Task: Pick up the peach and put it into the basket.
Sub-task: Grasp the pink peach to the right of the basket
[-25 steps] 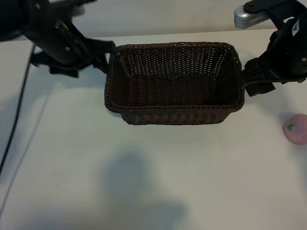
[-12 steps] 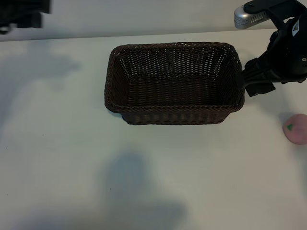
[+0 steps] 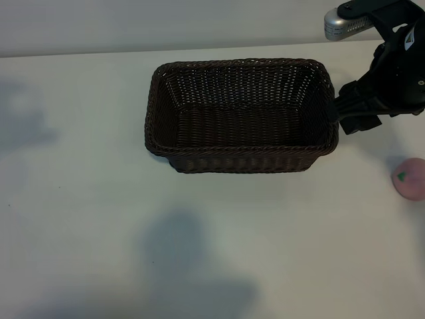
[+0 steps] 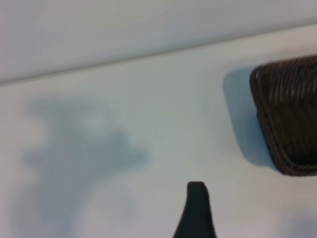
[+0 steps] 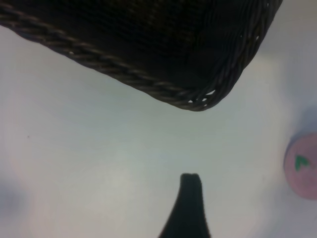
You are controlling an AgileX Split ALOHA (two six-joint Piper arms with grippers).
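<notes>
We count one basket (image 3: pixel 241 114), one peach (image 3: pixel 410 179) and one arm in the exterior view, all on a white table (image 3: pixel 199 239). The basket is dark brown wicker with a braided rim, and it holds nothing that we can see. It sits a little toward twelve o'clock from the middle of the table. The peach lies on the bare table at about four o'clock from the basket, well apart from it and cut by the picture's edge at three o'clock. On the peach we make out one small green leaf mark. We read no brand, label or writing on anything.

The right gripper (image 3: pixel 348 111) hovers just beside the basket's short end at three o'clock, with the peach near it toward five o'clock. Its jaws are shut and hold nothing. In the right wrist view we see a single dark fingertip (image 5: pixel 190 186) over bare table, a corner of the basket and part of the peach (image 5: pixel 303 166).

The left gripper is out of the exterior view. Its wrist view shows one dark fingertip (image 4: pixel 196 194) above the table and an end of the basket (image 4: pixel 287 119). We cannot tell how wide it stands.
</notes>
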